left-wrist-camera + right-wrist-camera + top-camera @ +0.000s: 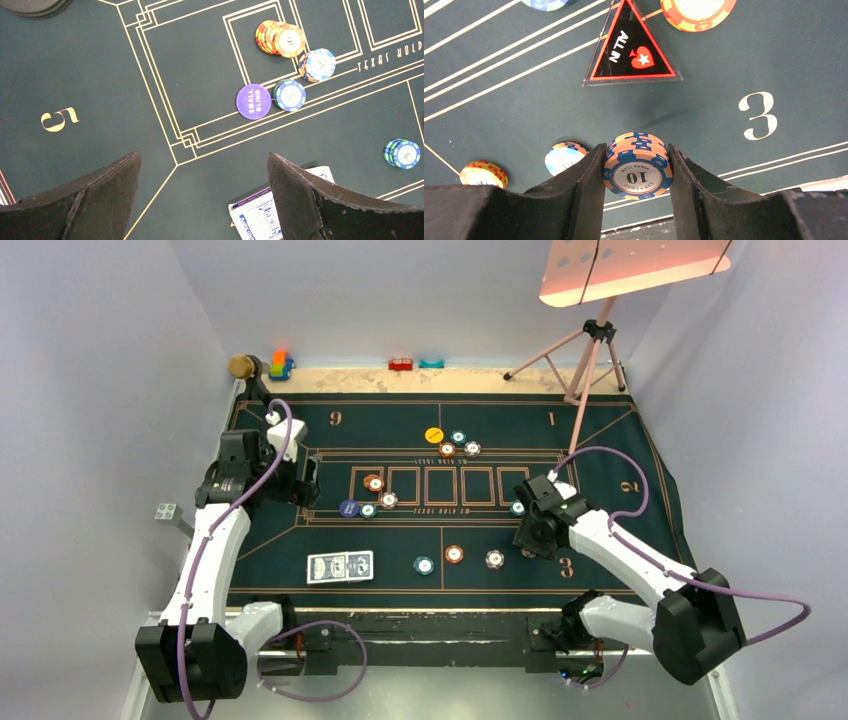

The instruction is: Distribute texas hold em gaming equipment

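My right gripper (635, 150) is shut on a short stack of orange-and-blue poker chips (638, 167), held just above the mat near the number 3; in the top view the gripper (528, 536) sits at the mat's right. A black triangular marker (631, 45) lies just beyond it. My left gripper (204, 180) (306, 483) is open and empty above the mat. Blue-backed cards (257, 217) (340, 566) lie partly under its right finger. A purple small-blind disc (254, 101) lies with orange (280, 39), blue-white (317, 64) and teal (289, 94) chip stacks.
A yellow button (434, 435) and three chips (458, 445) lie at the mat's far middle. Three chip stacks (454, 554) lie along the near side. A tripod (590, 360) stands at the back right; toy blocks (281, 365) sit on the back ledge.
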`<state>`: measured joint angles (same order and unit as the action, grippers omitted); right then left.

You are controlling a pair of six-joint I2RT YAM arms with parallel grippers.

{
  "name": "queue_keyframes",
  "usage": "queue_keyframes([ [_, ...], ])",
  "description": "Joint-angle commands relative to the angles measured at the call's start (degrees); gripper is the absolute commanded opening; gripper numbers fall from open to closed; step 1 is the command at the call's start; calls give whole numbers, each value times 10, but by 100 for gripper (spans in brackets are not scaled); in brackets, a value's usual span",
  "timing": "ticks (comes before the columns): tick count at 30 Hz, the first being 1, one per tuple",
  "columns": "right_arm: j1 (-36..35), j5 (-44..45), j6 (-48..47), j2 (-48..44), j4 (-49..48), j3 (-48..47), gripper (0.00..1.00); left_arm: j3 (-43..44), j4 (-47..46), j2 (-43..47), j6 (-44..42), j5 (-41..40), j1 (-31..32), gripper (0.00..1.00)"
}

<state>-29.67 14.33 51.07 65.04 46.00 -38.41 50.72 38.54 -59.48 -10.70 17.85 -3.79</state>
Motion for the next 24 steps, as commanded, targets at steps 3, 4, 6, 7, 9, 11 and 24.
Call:
queue_keyframes([
  [3, 25, 4, 26, 17, -6, -16, 17, 4, -8, 9, -5, 16, -5, 100],
  [4, 25, 4, 28, 23, -12, -14, 18, 4, -9, 9, -5, 16, -6, 100],
  [6, 24, 5, 32, 34, -21, -6, 22, 3, -8, 10, -6, 16, -6, 100],
  [7, 25, 8, 33, 41, -24, -3, 25, 3, -8, 10, -6, 16, -6, 100],
  [9, 26, 13, 36, 51, -30, 1, 34, 3, -8, 10, -7, 18, -6, 100],
  [11, 27, 14, 37, 53, -37, 4, 42, 7, 2, 4, -13, 29, -6, 100],
  [24, 28, -10, 41, 69, -38, -3, 78, 19, 50, 11, -80, 63, 19, 100],
])
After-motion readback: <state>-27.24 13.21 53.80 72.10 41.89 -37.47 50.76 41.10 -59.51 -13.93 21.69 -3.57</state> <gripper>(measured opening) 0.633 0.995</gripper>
